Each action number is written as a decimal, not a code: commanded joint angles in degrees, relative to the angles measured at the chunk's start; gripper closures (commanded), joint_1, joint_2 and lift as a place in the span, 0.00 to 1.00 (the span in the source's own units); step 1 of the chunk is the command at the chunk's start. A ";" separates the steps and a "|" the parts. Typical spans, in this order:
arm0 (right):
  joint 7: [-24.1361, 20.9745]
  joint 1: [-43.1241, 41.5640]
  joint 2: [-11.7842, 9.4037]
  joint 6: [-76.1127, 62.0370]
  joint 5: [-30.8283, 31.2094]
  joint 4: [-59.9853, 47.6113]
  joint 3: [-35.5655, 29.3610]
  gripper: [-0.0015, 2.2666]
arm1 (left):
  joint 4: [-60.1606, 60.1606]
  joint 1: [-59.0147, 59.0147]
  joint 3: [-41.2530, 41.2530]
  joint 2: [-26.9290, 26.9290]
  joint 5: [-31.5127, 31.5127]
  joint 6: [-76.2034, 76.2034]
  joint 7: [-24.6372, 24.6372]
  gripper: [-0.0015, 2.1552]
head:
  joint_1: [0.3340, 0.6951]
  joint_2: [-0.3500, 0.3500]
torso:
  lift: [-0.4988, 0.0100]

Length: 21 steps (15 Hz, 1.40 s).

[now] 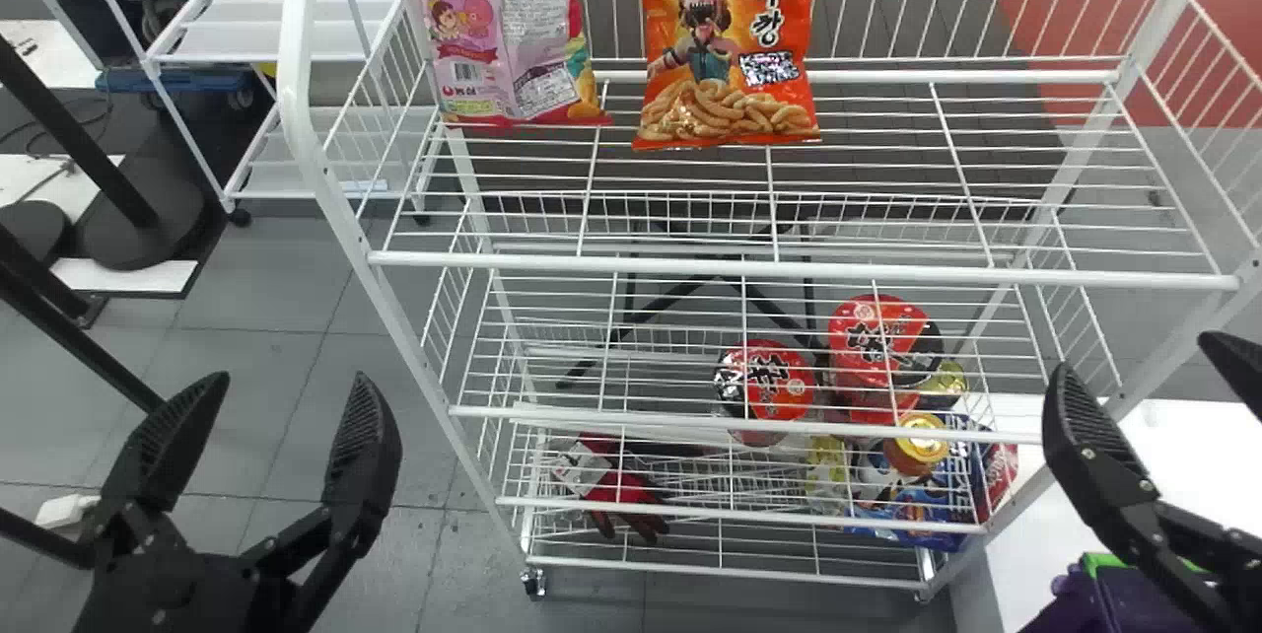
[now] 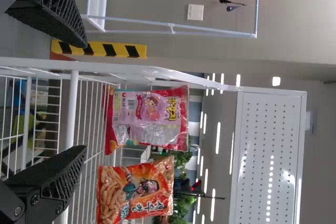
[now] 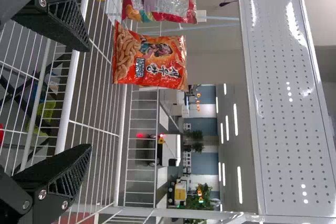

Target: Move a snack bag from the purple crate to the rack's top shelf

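Orange snack bag (image 1: 728,41) is standing upright on rack's top shelf (image 1: 887,77), long axis running up-down, pictured face pointing at robot, lower end resting on wires. Pink snack bag (image 1: 503,32) is standing just L of it, also upright, w/ a narrow gap btwn them, barcode side facing robot & tilting a touch.

L hand (image 1: 288,382) is hanging released, nothing in it, outside rack's L side; R hand (image 1: 1136,357) is likewise spreading wide w/ nothing btwn its fingers, at rack's R end.

Front rail (image 1: 789,265) is running across nearer robot than both bags; L post (image 1: 323,170) is rising btwn L hand & bags. Lower down, red-lidded cups (image 1: 764,382), orange-lidded jar (image 1: 917,446) & red gloves (image 1: 623,493) are sitting. Purple crate (image 1: 1089,603) is sitting by white counter (image 1: 1178,446), bottom R.
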 commanded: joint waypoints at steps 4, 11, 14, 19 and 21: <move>0.00 0.04 -0.04 0.68 0.00 -0.05 0.00 0.08 | 0.02 0.14 -0.09 -0.15 0.00 0.00 0.00 0.06 | 1.00 0.61 | 0.69; 0.00 -0.22 -0.04 1.20 -0.18 0.39 0.09 0.08 | -0.06 0.14 -0.09 -0.15 0.00 -0.18 0.00 0.06 | 1.00 0.60 | 0.63; 0.00 -0.40 -0.04 1.38 -0.18 0.57 0.18 0.08 | -0.06 0.23 -0.09 -0.15 0.00 -0.18 0.00 0.06 | 1.00 0.60 | 0.61; 0.00 -0.40 -0.04 1.73 -0.26 0.57 0.09 0.08 | 0.11 0.23 -0.17 -0.15 0.00 -0.70 0.00 0.06 | 1.00 0.60 | 0.57; 0.00 -0.40 -0.04 2.26 -0.26 0.57 0.09 0.08 | 0.11 0.23 -0.26 -0.15 0.09 -0.70 0.00 0.06 | 1.00 0.60 | 0.55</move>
